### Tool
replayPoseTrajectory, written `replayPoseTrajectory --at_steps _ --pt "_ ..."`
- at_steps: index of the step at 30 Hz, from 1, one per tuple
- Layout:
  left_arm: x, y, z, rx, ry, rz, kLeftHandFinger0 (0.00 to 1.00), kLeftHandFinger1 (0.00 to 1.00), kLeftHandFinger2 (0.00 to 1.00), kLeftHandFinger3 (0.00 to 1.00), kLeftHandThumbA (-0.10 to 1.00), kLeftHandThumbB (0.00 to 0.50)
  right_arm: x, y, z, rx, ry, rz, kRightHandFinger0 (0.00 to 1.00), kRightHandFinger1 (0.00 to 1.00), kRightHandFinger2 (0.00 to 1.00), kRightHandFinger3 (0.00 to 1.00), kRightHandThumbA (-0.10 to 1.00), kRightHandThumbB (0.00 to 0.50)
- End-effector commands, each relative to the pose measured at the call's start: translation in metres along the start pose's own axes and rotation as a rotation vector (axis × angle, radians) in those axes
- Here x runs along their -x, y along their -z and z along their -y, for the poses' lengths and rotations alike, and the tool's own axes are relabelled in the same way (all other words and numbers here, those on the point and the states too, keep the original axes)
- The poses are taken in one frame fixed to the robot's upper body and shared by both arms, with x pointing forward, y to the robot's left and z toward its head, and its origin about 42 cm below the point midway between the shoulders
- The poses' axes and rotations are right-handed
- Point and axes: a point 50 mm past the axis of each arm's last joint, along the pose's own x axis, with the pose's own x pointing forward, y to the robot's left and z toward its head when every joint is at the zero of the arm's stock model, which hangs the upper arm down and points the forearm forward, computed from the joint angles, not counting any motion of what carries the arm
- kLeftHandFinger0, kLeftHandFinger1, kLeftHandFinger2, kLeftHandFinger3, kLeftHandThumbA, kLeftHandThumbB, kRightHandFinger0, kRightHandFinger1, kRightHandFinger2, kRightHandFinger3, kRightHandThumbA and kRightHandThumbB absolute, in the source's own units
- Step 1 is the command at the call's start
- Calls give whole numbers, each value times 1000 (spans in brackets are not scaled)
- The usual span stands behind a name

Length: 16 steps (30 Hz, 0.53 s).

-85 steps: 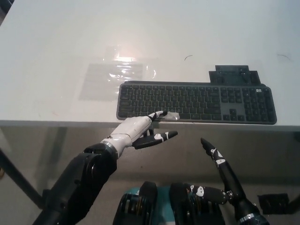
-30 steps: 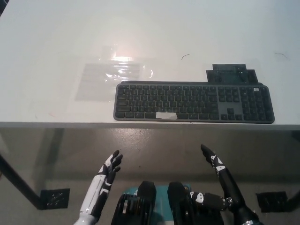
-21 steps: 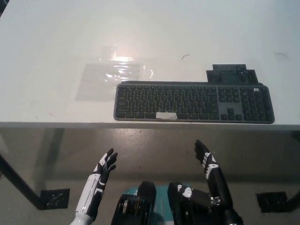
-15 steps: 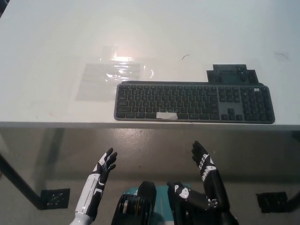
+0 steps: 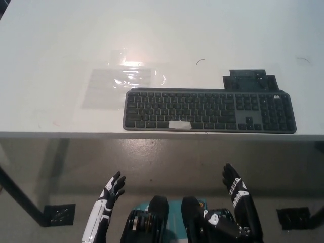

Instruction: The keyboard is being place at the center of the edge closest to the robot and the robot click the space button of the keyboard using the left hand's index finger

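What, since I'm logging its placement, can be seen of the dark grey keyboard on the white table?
The dark grey full-size keyboard lies flat along the white table's near edge, number pad rightward. A pale strip lies on its bottom key row. A dark flat piece sits just behind its right end. Neither the white left hand nor black right hand touches it.
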Motion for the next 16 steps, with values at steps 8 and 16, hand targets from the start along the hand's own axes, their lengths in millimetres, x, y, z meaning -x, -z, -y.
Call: replayPoseTrajectory --at_steps 8,16 --pt "4 -7 -1 14 -34 50 1000 1000 1000 1000 1000 389 2 -9 -5 -32 -7 72 1000 1000 1000 1000 1000 394" --pt "0 -9 -4 16 -33 55 1000 1000 1000 1000 1000 372 -1 -9 -6 -31 -9 71 1000 1000 1000 1000 1000 397"
